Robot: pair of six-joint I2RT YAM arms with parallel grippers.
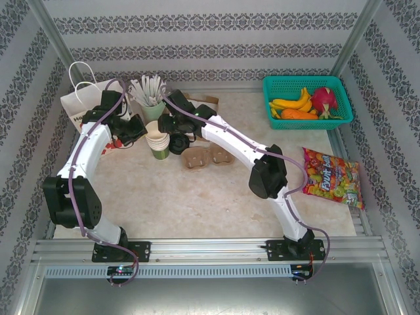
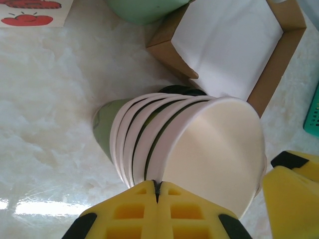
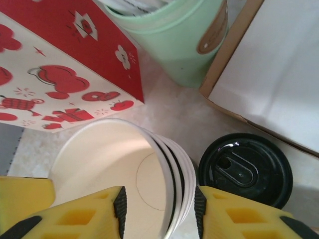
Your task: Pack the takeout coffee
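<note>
The left pincer (image 2: 157, 188) has its fingers pressed together, tips at the rim of the stack of cups (image 2: 199, 149) at the bottom of its wrist view. The right pincer (image 3: 159, 201) stands apart astride that stack's rim, one finger inside the top cup and the other outside, not clamped. A black cup (image 3: 244, 169) lid sits on the table (image 3: 169, 109) at lower right of the right wrist view, just beside the stack. A mint-green cup (image 3: 184, 40), a cardboard box (image 3: 279, 74) and a paper bag (image 3: 50, 74) stand near.

Place: lab test cell
Walls: wallpapered panels (image 1: 197, 26)
Frame: aluminium posts (image 1: 53, 39), slotted rail (image 1: 210, 250)
Top: marble-look table (image 1: 197, 197)
Fixtures: two robot arms (image 1: 88, 147) bolted on rail
</note>
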